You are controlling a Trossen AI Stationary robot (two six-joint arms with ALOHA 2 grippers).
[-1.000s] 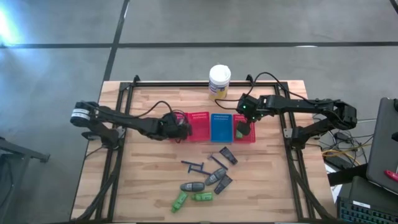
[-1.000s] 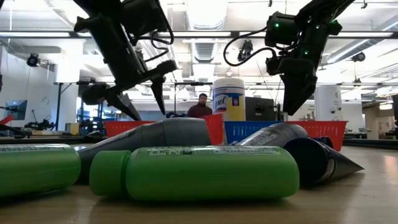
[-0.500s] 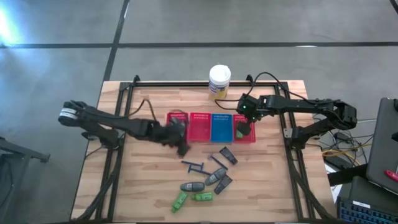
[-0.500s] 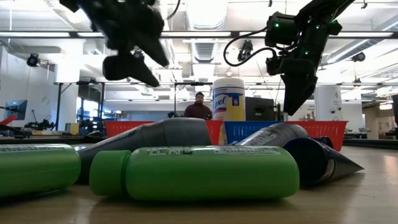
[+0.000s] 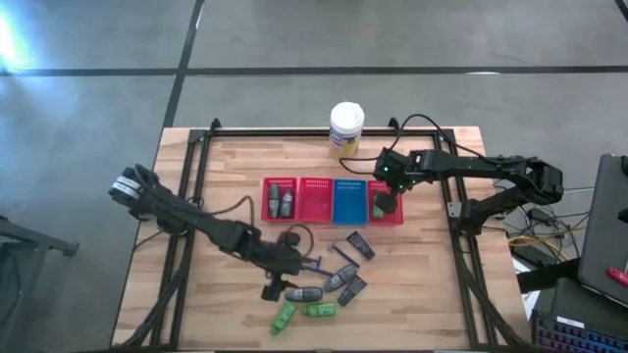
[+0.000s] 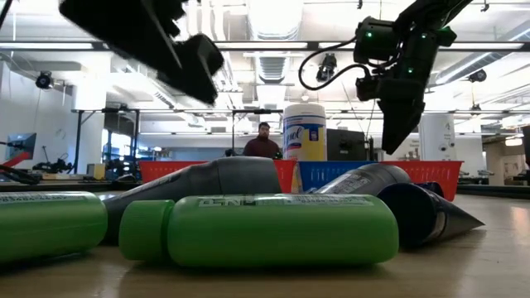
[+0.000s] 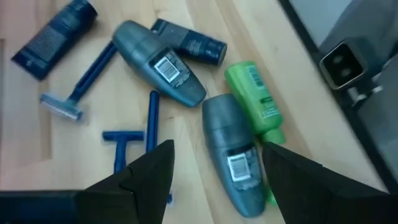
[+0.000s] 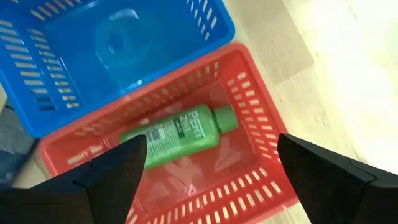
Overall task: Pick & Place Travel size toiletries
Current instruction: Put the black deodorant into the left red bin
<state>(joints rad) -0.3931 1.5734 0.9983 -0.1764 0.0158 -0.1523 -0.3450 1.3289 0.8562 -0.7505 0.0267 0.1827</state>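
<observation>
The loose toiletries lie on the near middle of the table: grey oval tubes (image 5: 304, 293), green bottles (image 5: 319, 310), dark wedge tubes (image 5: 359, 245) and thin blue razors (image 5: 304, 262). My left gripper (image 5: 278, 285) is open and empty above this pile. In the left wrist view its fingers stand either side of a grey tube (image 7: 233, 155), next to a green bottle (image 7: 254, 102). My right gripper (image 5: 385, 201) is open and empty above the rightmost red basket (image 8: 261, 99), where a green bottle (image 8: 180, 134) lies on its side. Two grey tubes (image 5: 280, 202) lie in the leftmost red basket (image 5: 280, 181).
Four mesh baskets stand in a row across the table's middle: red, red (image 5: 314, 199), blue (image 5: 348, 201), red. A white canister with a yellow label (image 5: 346, 127) stands behind them at the far edge. A person (image 6: 265, 141) shows in the room beyond.
My left gripper has swung from over the leftmost red basket toward the table's near edge and now hangs over the loose pile. The two grey tubes in that basket now show. My right gripper has kept still.
</observation>
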